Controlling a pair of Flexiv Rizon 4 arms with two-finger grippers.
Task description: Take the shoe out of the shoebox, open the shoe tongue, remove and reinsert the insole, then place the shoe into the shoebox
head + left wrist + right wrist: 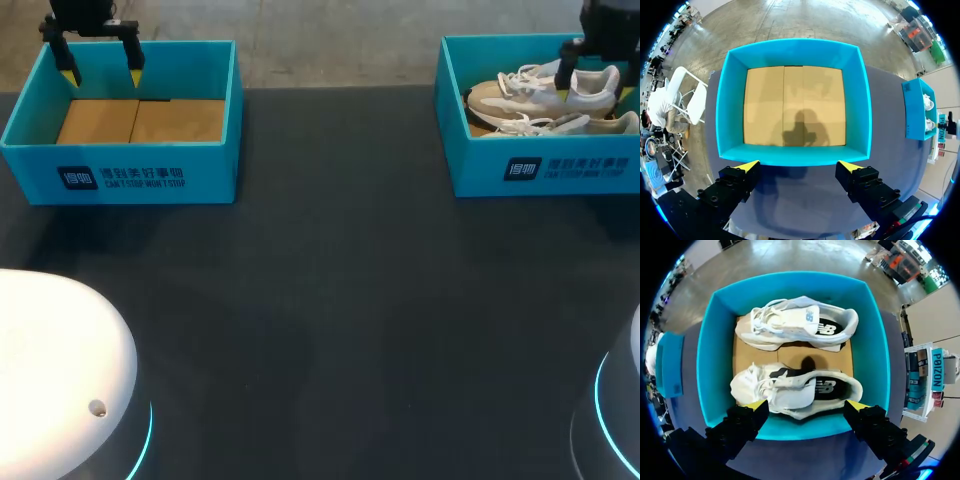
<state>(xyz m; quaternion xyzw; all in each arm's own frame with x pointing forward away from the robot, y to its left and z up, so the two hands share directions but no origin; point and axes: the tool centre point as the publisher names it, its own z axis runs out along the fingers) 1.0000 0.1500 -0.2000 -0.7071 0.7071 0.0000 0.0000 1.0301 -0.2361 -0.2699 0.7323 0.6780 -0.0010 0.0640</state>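
Two blue boxes sit on the dark table (330, 300). In the head view, the shoebox (545, 172) is at about 2 o'clock. An empty box (120, 180) is at about 10 o'clock. They are well apart.

Two white and tan shoes lie side by side in the shoebox. No shoe is out yet, so I think the job is right at the start.

The right jaws hang above the shoebox. They are wide apart and hold nothing. From the right wrist, the near shoe (800, 390) lies just ahead of the yellow tips (756, 405). The far shoe (795, 325) lies past it. I think the jaws are spread like this so they can go down around the near shoe, one tip on each side. That shoe looks like the easy one to take first.

The left jaws hang above the empty box. They are also wide apart, with nothing in them. Only bare cardboard (795, 105) shows under them. I think this arm is parked there to be out of the way. It may help hold the shoe when the tongue must be pulled open.
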